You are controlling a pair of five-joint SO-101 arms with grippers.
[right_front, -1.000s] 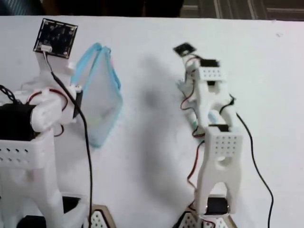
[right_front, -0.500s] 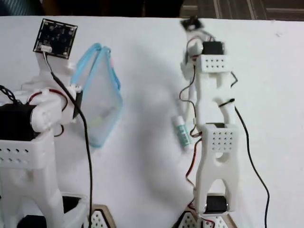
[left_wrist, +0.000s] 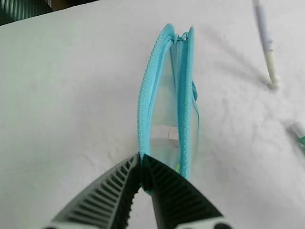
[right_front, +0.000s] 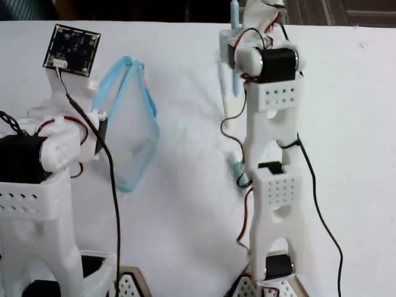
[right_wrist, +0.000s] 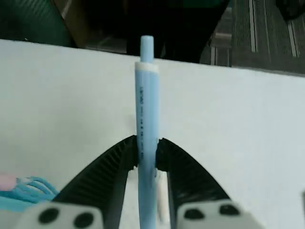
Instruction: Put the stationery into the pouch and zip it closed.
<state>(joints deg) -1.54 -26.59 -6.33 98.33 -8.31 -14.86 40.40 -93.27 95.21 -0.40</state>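
The clear pouch [right_front: 130, 127] with a teal zipper stands on edge at the left, its mouth [left_wrist: 164, 90] gaping open. My left gripper [left_wrist: 141, 172] is shut on the zipper rim at one end [right_front: 102, 127]. My right gripper [right_wrist: 146, 153] is shut on a light blue pen [right_wrist: 145, 105], held upright above the table's far middle [right_front: 234, 43]. A white pen [left_wrist: 265, 45] lies on the table under it [right_front: 224, 93]. A green-and-white glue stick [right_front: 239, 171] lies partly hidden behind the right arm [left_wrist: 299, 132].
The white table [right_front: 185, 204] is bare between the pouch and the right arm. Its far edge [right_wrist: 248, 69] runs just beyond the right gripper, with dark floor behind. Loose cables [right_front: 328, 204] hang from both arms.
The right arm has risen from the table with the blue pen in its gripper and now holds it upright. The glue stick stayed in sight. The left arm and pouch have kept still.
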